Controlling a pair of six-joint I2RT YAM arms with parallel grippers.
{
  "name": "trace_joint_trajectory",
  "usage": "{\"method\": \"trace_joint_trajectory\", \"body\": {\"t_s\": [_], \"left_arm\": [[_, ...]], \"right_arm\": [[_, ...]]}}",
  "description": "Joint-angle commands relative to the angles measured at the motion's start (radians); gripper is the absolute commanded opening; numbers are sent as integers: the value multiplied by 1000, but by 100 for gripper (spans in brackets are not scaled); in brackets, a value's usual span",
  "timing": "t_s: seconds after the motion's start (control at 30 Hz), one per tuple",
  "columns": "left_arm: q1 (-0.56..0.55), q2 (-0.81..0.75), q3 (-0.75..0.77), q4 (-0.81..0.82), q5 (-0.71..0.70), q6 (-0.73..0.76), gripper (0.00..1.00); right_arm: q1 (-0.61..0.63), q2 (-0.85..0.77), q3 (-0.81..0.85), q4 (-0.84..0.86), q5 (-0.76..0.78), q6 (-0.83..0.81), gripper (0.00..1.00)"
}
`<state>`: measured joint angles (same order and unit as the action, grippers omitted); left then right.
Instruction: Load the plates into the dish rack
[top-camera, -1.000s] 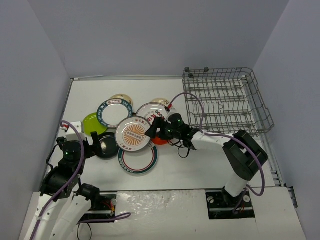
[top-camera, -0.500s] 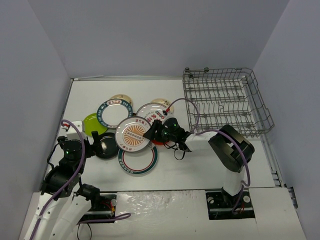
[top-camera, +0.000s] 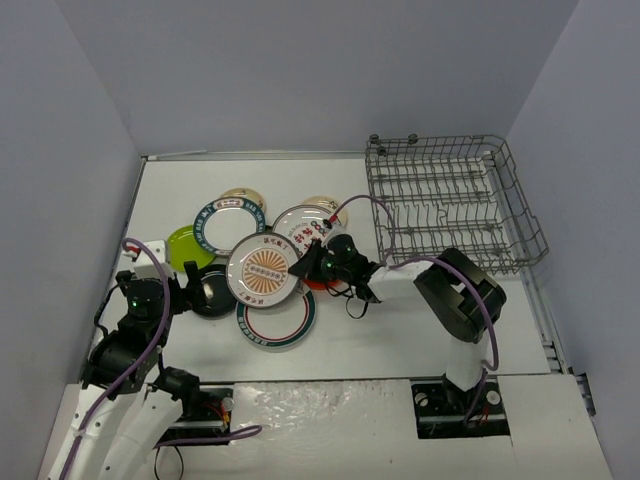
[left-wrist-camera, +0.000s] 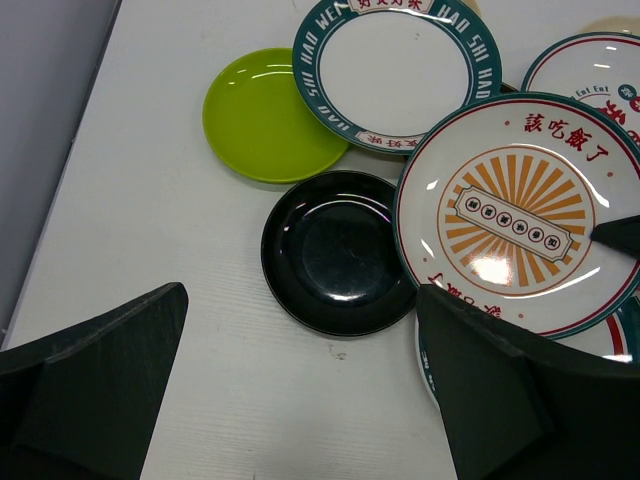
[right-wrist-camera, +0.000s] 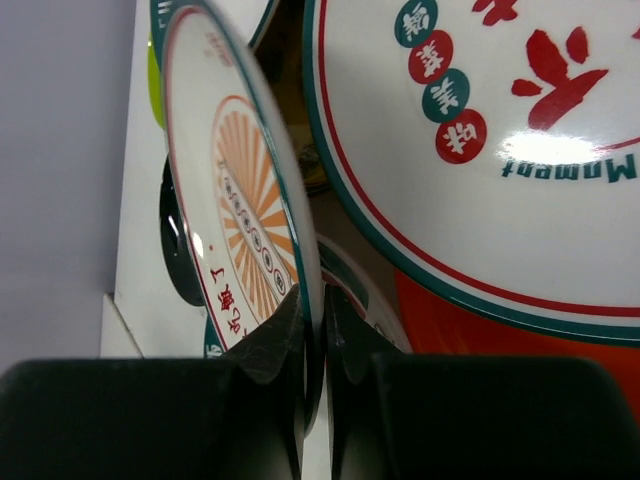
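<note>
The right gripper (right-wrist-camera: 312, 322) is clamped hard on the rim of the sunburst plate (top-camera: 262, 270), which tilts up out of the pile at mid-table. The left gripper (left-wrist-camera: 302, 292) gapes wide and holds nothing, over the black plate (left-wrist-camera: 335, 250). This looks like the pick-up. Next the plate needs lifting clear, carrying right to the dish rack (top-camera: 440, 141), which has no plate in it yet, and slotting between tines.
</note>
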<state>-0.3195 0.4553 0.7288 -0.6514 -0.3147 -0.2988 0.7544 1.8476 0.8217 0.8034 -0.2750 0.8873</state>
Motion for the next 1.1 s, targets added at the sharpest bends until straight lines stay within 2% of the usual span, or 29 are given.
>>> {"method": "trace_joint_trajectory", "body": {"t_s": [0.0,0.17,0.37,0.47,0.63,0.8,0.87,1.07], "left_arm": [[-1,19,32,72,3,12,97],[-1,18,33,70,3,13,97],[-1,13,34,68,-1,13,97],[-1,13,32,70,-1,15,97],[-1,19,32,73,0,15,97],[-3,6,29,76,3,17,97],[-3,0,27,78,1,20,97],[-4,-16,25,75,2,18,97]], "right_arm": [[5,-87,65,29,-6,-39,0],[2,-205,129,-103,6,-98,0],[-54,-398,287,-408,73,-288,0],[-149,-524,353,-545,110,-420,0],[-384,-692,384,-737,195,-692,0],[-750,-707,463,-851,125,-885,0],[-792,-677,500,-860,172,-1027,0],[-888,-488,603,-854,165,-1201,0]]}}
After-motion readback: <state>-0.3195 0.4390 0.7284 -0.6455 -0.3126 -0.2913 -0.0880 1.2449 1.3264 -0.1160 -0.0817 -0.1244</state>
